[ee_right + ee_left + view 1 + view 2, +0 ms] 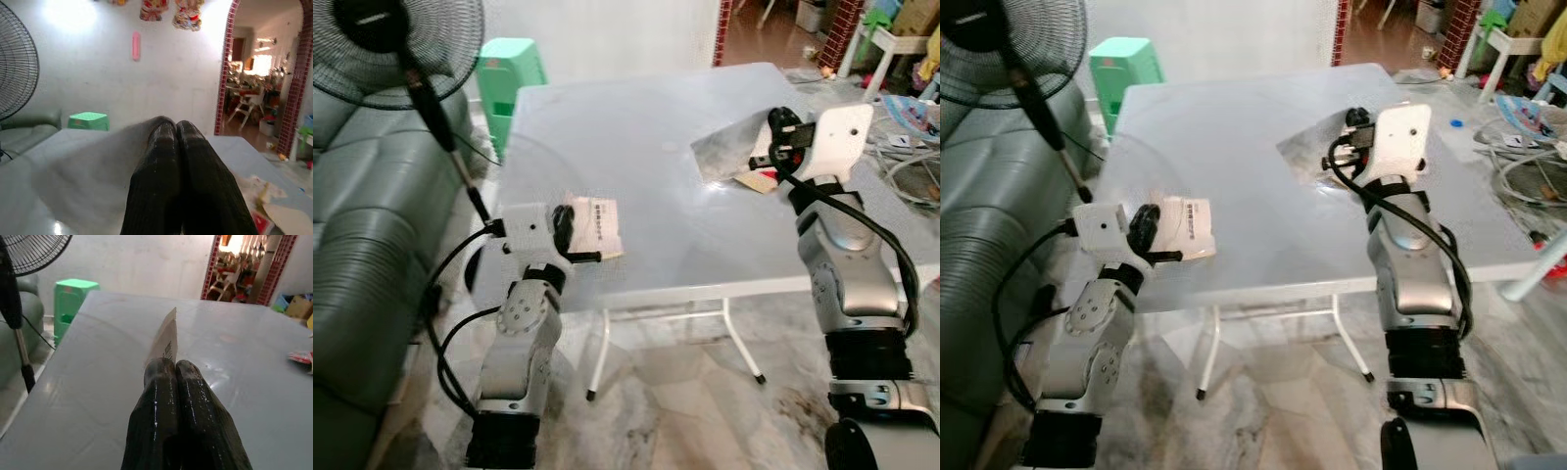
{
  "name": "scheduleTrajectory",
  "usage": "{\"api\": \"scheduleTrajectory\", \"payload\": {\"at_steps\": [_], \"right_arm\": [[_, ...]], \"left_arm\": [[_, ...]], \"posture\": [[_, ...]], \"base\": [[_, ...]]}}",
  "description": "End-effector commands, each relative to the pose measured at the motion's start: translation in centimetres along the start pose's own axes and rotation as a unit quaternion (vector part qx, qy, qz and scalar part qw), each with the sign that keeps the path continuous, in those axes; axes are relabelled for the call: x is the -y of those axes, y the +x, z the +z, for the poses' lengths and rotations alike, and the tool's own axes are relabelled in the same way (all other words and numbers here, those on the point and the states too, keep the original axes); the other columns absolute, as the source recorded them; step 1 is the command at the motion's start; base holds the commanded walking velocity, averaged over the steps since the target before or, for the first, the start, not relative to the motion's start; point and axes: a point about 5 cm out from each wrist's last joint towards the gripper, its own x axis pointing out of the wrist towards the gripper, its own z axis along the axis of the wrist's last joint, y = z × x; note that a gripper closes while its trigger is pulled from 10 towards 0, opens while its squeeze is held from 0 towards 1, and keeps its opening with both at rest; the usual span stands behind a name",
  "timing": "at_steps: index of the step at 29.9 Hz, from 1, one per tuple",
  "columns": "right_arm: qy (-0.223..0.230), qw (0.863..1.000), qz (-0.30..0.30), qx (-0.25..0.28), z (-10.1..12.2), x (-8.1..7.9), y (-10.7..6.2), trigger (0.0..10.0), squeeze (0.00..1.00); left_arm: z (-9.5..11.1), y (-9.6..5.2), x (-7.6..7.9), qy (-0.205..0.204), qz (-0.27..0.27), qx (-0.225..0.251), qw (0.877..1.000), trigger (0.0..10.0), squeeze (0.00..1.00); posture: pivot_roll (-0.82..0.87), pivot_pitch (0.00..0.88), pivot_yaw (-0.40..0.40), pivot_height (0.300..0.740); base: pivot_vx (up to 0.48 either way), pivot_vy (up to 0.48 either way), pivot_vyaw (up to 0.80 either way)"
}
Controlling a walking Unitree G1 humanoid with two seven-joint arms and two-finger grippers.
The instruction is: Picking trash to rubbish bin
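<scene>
A white printed packet (598, 226) with black text and a barcode is pinched on edge in the left end effector (174, 368) over the surface's (636, 147) near-left edge. A grey, silvery sheet (732, 145) is clamped in the right end effector (175, 128), lifted toward the surface's right side.

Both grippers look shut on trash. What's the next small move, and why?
Probably turn the body to the right, away from the table. The left gripper pinches the white wrapper and the right gripper pinches the silver sheet, and no bin is in sight.
</scene>
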Motion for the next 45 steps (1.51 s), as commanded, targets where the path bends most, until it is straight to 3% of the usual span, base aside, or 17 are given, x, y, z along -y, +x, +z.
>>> {"api": "scheduleTrajectory", "payload": {"at_steps": [1,11,17,40,45], "right_arm": [[-0.005,1.000,-0.008,0.006,0.42,0.68,-0.02,10.0,0.00],[-0.005,1.000,-0.008,0.008,0.46,0.66,-0.02,10.0,0.00],[-0.005,1.000,-0.013,0.002,0.39,0.80,-0.02,10.0,0.00],[-0.012,1.000,-0.018,-0.005,0.25,1.06,0.17,10.0,0.00],[-0.012,1.000,-0.015,-0.002,0.31,0.95,0.21,10.0,0.00]], "left_arm": [[0.23,0.23,0.95,-0.003,-0.014,0.001,1.000,10.0,0.00],[0.22,0.18,0.94,-0.002,-0.014,0.000,1.000,10.0,0.00],[0.31,0.08,1.23,0.002,-0.021,0.005,1.000,10.0,0.00],[0.31,0.16,1.35,0.017,-0.027,0.005,0.999,10.0,0.00],[0.33,0.16,1.40,0.018,-0.028,0.006,0.999,10.0,0.00]], "posture": [[-0.04,0.041,0.070,0.740],[-0.04,0.048,0.067,0.740],[-0.04,0.048,0.067,0.740],[-0.05,0.052,0.067,0.740],[-0.05,0.054,0.068,0.740]], "base": [[0.000,0.480,0.00],[0.000,0.440,0.00],[0.000,0.000,0.00],[0.000,0.000,-0.78],[0.000,0.000,0.00]]}}
